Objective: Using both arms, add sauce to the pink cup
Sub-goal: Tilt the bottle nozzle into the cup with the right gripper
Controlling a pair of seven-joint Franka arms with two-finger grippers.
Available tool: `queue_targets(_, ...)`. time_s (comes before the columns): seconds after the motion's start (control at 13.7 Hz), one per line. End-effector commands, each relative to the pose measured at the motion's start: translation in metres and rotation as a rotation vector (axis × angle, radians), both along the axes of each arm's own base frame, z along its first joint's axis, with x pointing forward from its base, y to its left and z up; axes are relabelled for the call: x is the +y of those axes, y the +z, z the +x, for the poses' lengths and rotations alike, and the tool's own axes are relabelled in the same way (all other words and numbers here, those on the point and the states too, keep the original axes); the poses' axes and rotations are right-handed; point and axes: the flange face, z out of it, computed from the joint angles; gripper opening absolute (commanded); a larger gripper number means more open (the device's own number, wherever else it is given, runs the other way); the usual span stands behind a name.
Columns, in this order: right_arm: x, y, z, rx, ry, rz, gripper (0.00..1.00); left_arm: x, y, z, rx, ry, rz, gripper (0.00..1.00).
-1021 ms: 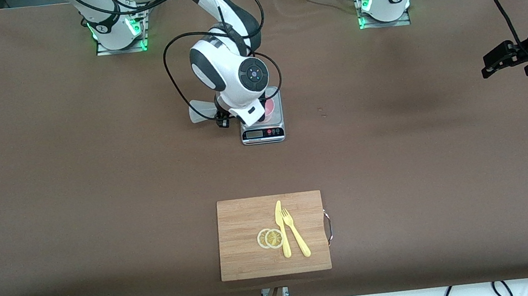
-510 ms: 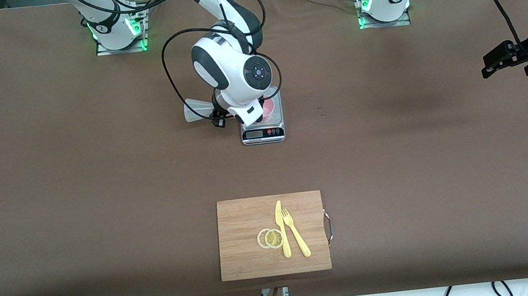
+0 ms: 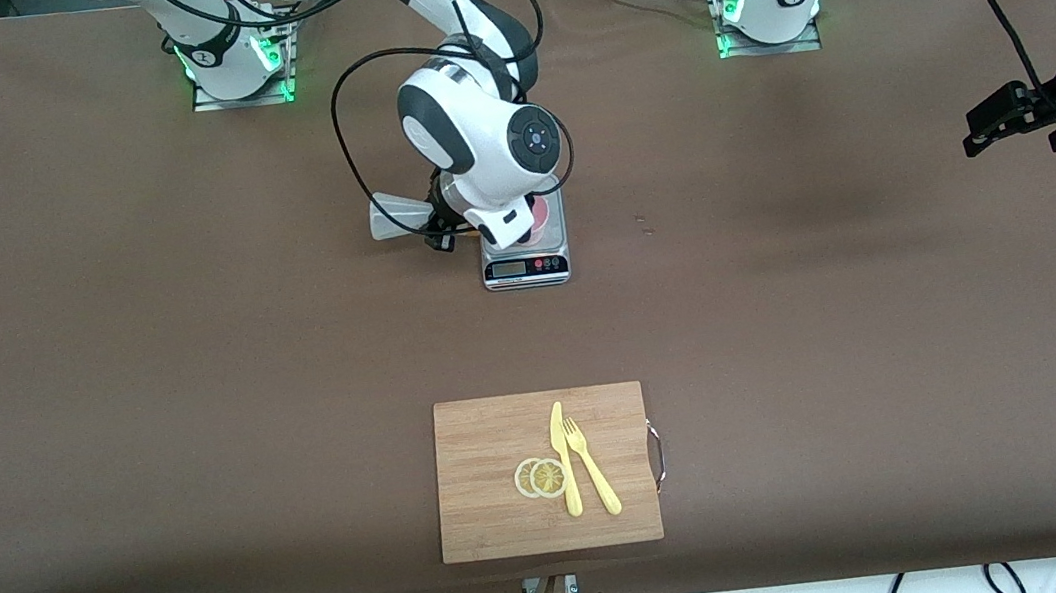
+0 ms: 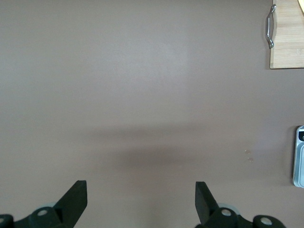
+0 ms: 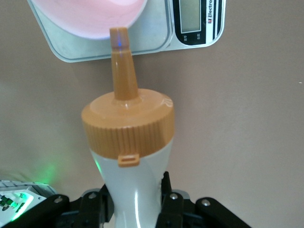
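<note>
We see the right gripper (image 5: 135,202) pinching the sauce (image 5: 128,147) by its whitish body, the bottle tipped on its side over the table just beside the scale (image 3: 525,255). Its orange nozzle points at the rim of the pink cup (image 5: 90,16), which stands on the scale's platform; whether the nozzle tip touches that rim we cannot tell. In the front view the right arm's wrist covers most of the cup, leaving only a pink sliver (image 3: 542,214).

The left gripper (image 4: 141,202) waits over bare brown table (image 3: 841,298) at the left arm's end, close to the table's edge, its fingers (image 4: 76,197) spread wide and holding nothing.

Nearer to the front camera than the scale, and well apart from it, a wooden cutting board (image 3: 486,443) lies close to the table's near edge, its metal handle (image 3: 656,456) on the side toward the left arm's end. On it rest a yellow knife (image 3: 564,457), a yellow fork (image 3: 593,478) and two lemon slices (image 3: 540,477). Between board and scale the table is open, as it is toward both ends.
</note>
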Motion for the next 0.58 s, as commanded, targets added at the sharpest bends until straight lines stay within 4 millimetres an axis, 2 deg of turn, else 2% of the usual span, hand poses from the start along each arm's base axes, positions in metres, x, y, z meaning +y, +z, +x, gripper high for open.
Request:
queue_targets(0.0,0.0103,0.0092,0.0011,-0.035,-0.005,-0.036,0.12,0.0012,0.0052,0.0041,-0.013,-0.002,-0.029,1.0)
queue_targets(0.51,0.0131,0.0087,-0.002,-0.034,-0.002,-0.039,0.08,0.0013,0.0053,0.0043,-0.015,0.0,-0.029,1.0)
